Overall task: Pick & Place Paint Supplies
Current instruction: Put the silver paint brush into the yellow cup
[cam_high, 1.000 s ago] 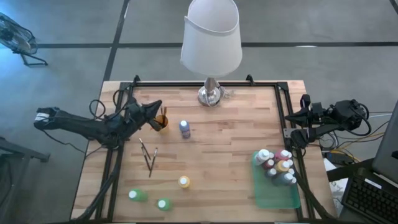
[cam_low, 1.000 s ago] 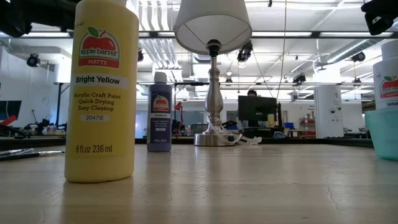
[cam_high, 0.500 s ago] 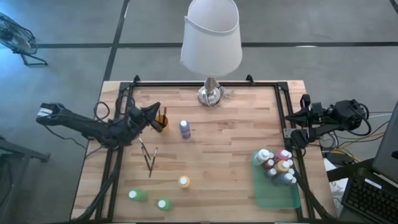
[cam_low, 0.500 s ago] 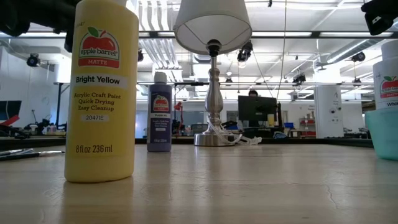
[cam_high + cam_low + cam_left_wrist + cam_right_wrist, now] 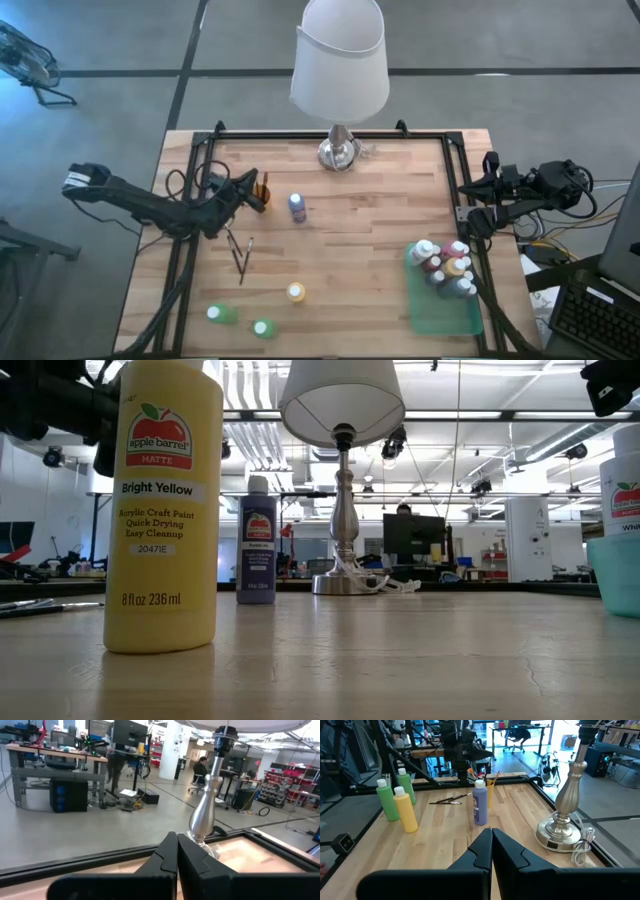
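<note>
Wooden table [image 5: 360, 215]: yellow bottle [image 5: 296, 292] is light, rigid, slick; grasp mid-body. Brushes [image 5: 240, 250], at its 10 o'clock, are thin. Left tool [image 5: 262, 188] and right tool [image 5: 472, 222] are closed, empty.

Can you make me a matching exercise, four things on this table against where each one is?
Things:
1. purple paint bottle
2. yellow paint bottle
3. lamp
4. green tray

Places:
A. far edge of the table, in the middle
B. near right corner, holding a cluster of bottles
C. mid-table, just right of the cup of brushes
D. near half of the table, right of the two green bottles

Pairs: 1-C, 2-D, 3-A, 4-B
</note>
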Motion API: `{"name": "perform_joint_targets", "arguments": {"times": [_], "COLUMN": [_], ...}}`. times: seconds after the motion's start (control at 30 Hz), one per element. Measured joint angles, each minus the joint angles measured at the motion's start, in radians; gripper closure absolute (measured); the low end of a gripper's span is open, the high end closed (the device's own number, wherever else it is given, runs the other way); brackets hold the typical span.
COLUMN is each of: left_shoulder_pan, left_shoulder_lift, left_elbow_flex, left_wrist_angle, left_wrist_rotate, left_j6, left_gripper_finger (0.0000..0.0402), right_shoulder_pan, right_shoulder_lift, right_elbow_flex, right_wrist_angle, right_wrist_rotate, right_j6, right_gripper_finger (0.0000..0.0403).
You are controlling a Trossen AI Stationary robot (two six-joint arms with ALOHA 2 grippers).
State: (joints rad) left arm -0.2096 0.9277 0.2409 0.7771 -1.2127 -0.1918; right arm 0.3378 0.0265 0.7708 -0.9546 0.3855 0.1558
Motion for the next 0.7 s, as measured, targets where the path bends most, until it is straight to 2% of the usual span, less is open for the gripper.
{"name": "perform_joint_targets", "arguments": {"times": [0.7], "left_shoulder_pan": [0.007], "left_shoulder_lift": [0.171], "left_elbow_flex": [0.0], "left_wrist_angle": [0.002], "left_wrist_rotate": [-0.031], "left_j6": [-0.161], "left_gripper_finger": [0.0401], "right_shoulder_pan": [0.0], "right_shoulder_lift": [0.0], "right_elbow_flex": [0.0], "right_wrist_angle": [0.0], "right_wrist_rotate": [0.0], "right_j6": [0.0], "right_gripper_finger": [0.0394]}}
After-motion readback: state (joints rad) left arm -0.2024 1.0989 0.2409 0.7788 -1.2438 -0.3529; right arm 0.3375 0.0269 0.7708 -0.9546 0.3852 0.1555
